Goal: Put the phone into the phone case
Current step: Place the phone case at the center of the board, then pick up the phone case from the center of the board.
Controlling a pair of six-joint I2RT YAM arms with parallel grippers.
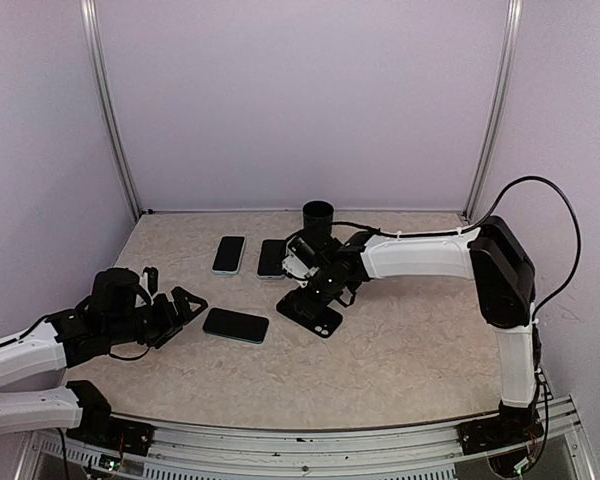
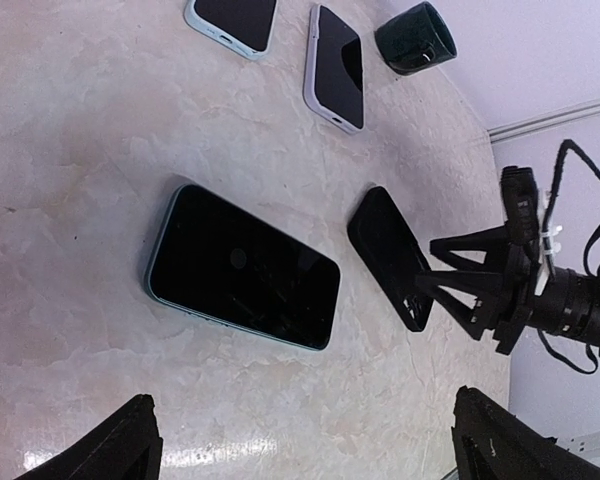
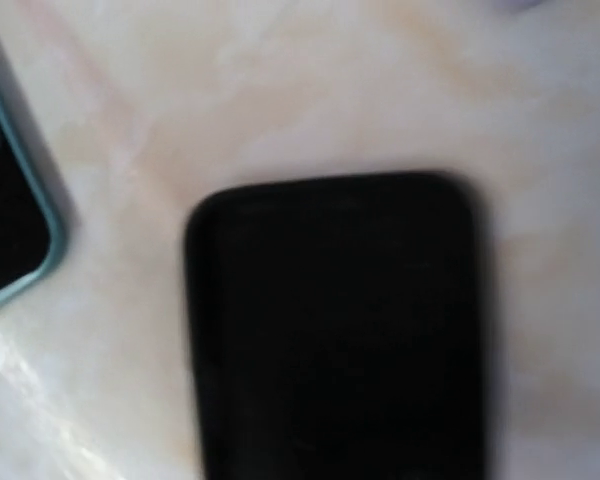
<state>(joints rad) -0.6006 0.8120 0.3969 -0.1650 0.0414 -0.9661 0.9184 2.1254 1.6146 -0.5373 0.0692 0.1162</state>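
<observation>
The phone, dark-screened with a teal edge, lies flat left of the table's middle; the left wrist view shows the phone too. The black phone case lies flat just right of it, apart from it, and appears as the case in the left wrist view and as a blurred dark slab under the right wrist camera. My right gripper hovers over the case, fingertips apart, nothing between them. My left gripper stands wide open left of the phone, its fingers short of it.
Two more phones lie further back, one teal-edged, one pale-edged. A black cup stands behind them near the back wall. Walls and metal posts close the table in on three sides. The right arm's cable loops at the far right.
</observation>
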